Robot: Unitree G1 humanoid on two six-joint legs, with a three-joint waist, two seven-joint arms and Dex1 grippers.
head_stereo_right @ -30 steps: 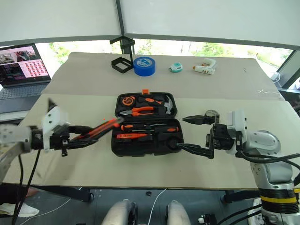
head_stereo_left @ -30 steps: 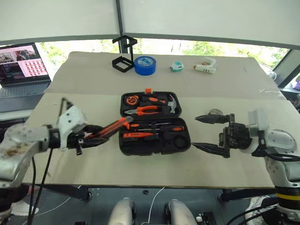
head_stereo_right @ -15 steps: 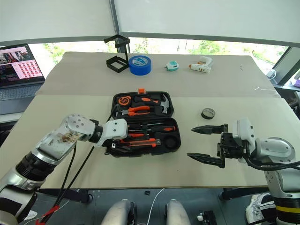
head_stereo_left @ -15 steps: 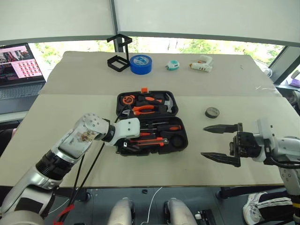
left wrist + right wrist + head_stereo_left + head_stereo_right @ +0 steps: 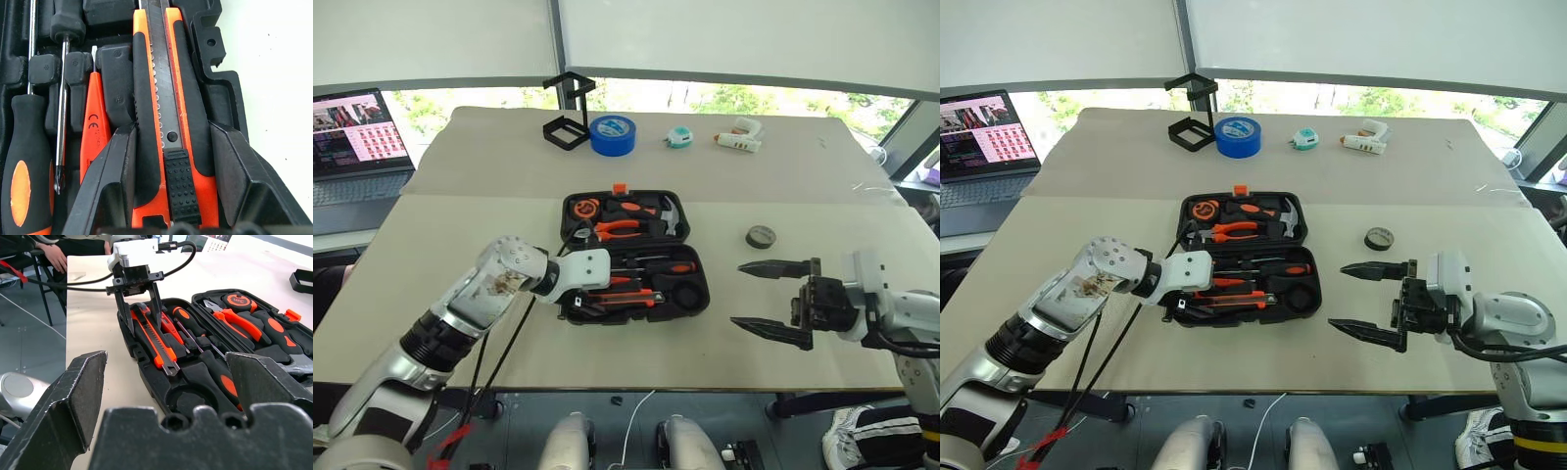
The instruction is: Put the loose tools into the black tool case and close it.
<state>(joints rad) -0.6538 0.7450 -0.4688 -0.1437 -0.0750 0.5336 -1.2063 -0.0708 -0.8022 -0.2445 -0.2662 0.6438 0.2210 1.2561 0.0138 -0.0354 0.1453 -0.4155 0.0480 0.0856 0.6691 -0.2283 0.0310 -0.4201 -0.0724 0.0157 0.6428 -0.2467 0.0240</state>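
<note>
Beige table (image 5: 489, 230): black tool case (image 5: 633, 257) open, orange-handled tools inside.

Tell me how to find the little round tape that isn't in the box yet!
Find the big open black tool case in the middle of the table. Look on the bare tabletop toward the robot's right side, beyond the right gripper: the small dark grey tape roll lies there alone. It is far smaller than the blue tape roll at the far edge.
</note>
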